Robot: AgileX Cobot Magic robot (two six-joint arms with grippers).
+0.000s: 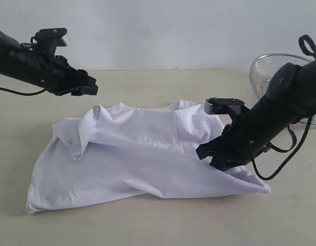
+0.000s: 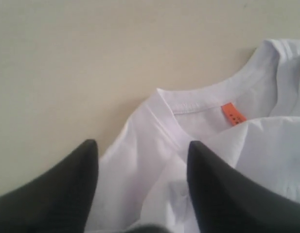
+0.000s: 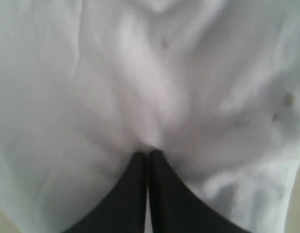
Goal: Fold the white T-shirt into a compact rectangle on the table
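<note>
Two grippers differ: the left gripper (image 2: 142,144) hangs empty, jaws spread wide, above the collar edge of the white T-shirt (image 1: 142,159) near its orange neck tag (image 2: 233,113), while the right gripper (image 3: 149,154) is pinched tight on a pucker of cloth at the shirt's right side. The rumpled shirt lies mid-way across the table (image 1: 147,223), with bare tabletop along its near edge and to its left; a wire basket (image 1: 265,72) stands behind the right arm.

Illumination: bright, even and diffuse in all three views; no glare noted. Exterior view is reasonably sharp, with a faint soft shadow on the table (image 1: 147,220) along the near edge of the white T-shirt (image 1: 132,164). Left wrist view is slightly soft; the left gripper (image 2: 142,148) shows dark and fuzzy-edged. Right wrist view is heavily blurred, cloth folds washed out.
</note>
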